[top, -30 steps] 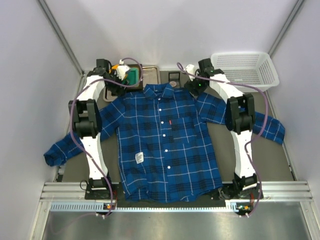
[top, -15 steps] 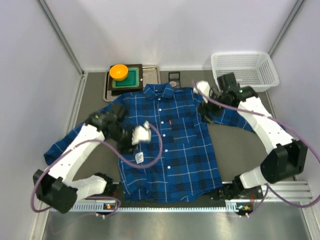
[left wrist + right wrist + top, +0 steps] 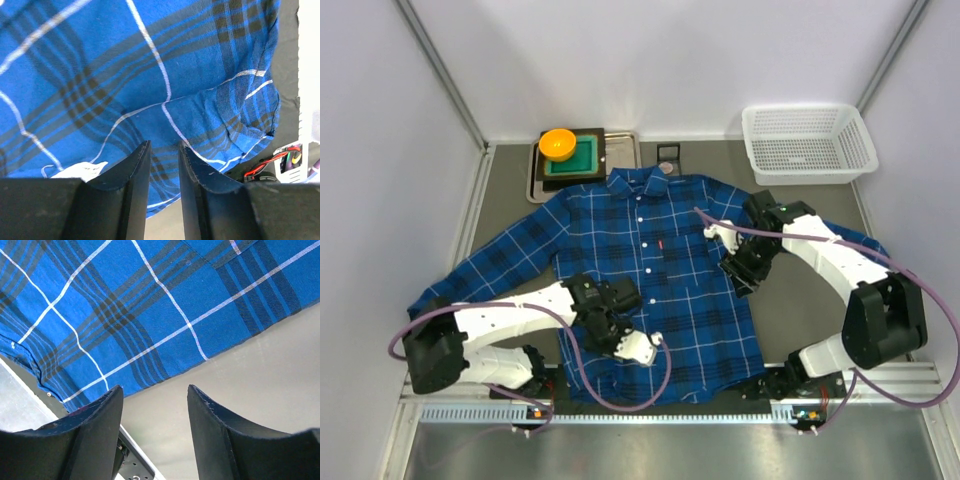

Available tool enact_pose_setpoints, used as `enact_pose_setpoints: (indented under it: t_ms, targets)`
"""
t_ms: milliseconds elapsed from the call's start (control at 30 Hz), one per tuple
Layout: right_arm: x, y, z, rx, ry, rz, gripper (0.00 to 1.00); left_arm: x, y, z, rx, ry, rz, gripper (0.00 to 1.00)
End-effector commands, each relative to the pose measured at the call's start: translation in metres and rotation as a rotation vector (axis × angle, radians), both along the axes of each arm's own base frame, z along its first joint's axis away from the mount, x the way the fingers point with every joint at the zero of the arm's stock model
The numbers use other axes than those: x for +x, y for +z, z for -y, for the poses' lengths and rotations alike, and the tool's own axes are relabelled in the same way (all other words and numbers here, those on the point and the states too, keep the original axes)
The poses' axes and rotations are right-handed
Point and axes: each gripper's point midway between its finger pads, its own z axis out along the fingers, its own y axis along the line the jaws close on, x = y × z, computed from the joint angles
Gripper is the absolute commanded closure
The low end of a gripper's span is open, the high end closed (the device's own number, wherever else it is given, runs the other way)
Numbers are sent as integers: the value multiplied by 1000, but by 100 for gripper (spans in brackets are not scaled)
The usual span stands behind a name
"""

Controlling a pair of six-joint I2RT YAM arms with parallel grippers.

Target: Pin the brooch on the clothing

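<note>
The clothing, a blue plaid shirt (image 3: 650, 270), lies flat and face up on the table with its sleeves spread. A small round disc, the brooch (image 3: 665, 168), rests just beyond the collar, far from both grippers. My left gripper (image 3: 610, 305) hangs low over the shirt's lower left front. In the left wrist view it (image 3: 164, 145) shows a narrow gap with cloth and, lower down, bare table behind it. My right gripper (image 3: 740, 272) hovers at the shirt's right side edge. Its jaws (image 3: 155, 388) stand apart over bare table, with the shirt (image 3: 125, 300) just beyond.
An orange dish (image 3: 558, 143) sits on a green block (image 3: 578, 157) in a metal tray (image 3: 622, 148) at the back left. A white basket (image 3: 810, 140) stands at the back right. A small dark box (image 3: 668, 152) lies behind the collar. A metal rail (image 3: 670, 385) runs along the near edge.
Both arms have swung from the back of the table toward the near side: the left down over the shirt's lower left, the right to its right edge. Both jaws have narrowed.
</note>
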Motion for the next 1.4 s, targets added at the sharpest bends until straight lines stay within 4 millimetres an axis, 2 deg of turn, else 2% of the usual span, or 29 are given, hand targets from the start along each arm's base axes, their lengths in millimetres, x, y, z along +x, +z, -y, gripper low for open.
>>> enact_pose_setpoints:
  t_ms: [0, 200, 300, 333, 467, 533, 600, 667, 700, 733, 767, 800, 833, 900, 933, 967, 1000, 1033, 1067, 1133, 1167, 1200, 1233, 1267, 1300, 1333, 1367]
  targets:
    - [-5, -8, -3, -1, 5, -37, 47, 4, -23, -9, 82, -27, 80, 68]
    - [-13, -28, 1, -30, 25, -109, 49, -7, -41, -28, 179, -136, 96, 72]
    - [-18, -36, 3, -41, 26, -138, 49, -15, -48, -39, 219, -207, 88, 68]
    - [-19, -37, 3, -42, 31, -139, 49, -18, -50, -42, 226, -243, 87, 65]
    - [-29, -47, 7, -60, 40, -172, 49, -26, -50, -46, 224, -288, 72, 40]
    - [-32, -51, 9, -73, 48, -176, 48, -28, -48, -45, 214, -297, 64, 34]
    - [-39, -56, 13, -96, 65, -185, 49, -24, -43, -40, 185, -284, 95, 29]
    - [-38, -55, 15, -105, 66, -170, 49, -15, -24, -24, 139, -211, 129, 23]
    - [-38, -52, 16, -106, 63, -164, 49, -14, -15, -24, 141, -191, 121, 20]
    - [-34, -45, 14, -93, 62, -136, 49, -7, 4, -8, 75, -141, 121, 17]
    - [-35, -39, 14, -91, 65, -133, 48, -3, 19, -2, 36, -106, 123, 13]
    - [-33, -34, 15, -90, 65, -114, 48, 2, 32, 4, -3, -70, 121, 1]
    - [-25, -20, 13, -77, 63, -50, 48, 16, 58, 15, -74, 10, 128, 1]
    - [-17, -4, 14, -71, 53, 28, 45, 36, 89, 25, -167, 118, 149, 1]
    - [-8, 12, 10, -49, 45, 93, 44, 59, 118, 27, -236, 239, 177, 1]
    - [-4, 30, 7, -12, 36, 166, 43, 68, 133, 32, -292, 292, 165, 1]
    - [0, 44, 4, 15, 21, 211, 38, 82, 148, 33, -338, 363, 189, 1]
    - [8, 64, -1, 50, 10, 275, 34, 103, 170, 32, -397, 509, 215, 1]
    - [10, 83, -3, 84, -2, 338, 31, 116, 186, 35, -455, 569, 245, 1]
    - [24, 120, -9, 141, -46, 453, 26, 136, 216, 34, -546, 753, 273, 1]
    - [29, 133, -9, 156, -67, 500, 23, 154, 247, 41, -684, 819, 346, 1]
    - [31, 150, -10, 185, -106, 549, 12, 170, 256, 32, -720, 921, 411, 1]
    - [42, 173, -13, 226, -131, 630, 6, 178, 270, 32, -800, 1018, 419, 1]
    - [46, 185, -15, 251, -150, 671, 1, 188, 302, 30, -947, 1068, 482, 1]
    - [48, 197, -17, 287, -182, 700, 1, 200, 300, 21, -963, 1155, 519, 1]
    - [62, 217, -23, 339, -208, 778, 1, 204, 302, 20, -990, 1196, 497, 1]
    - [71, 227, -21, 348, -260, 816, 1, 212, 299, 20, -981, 1221, 484, 1]
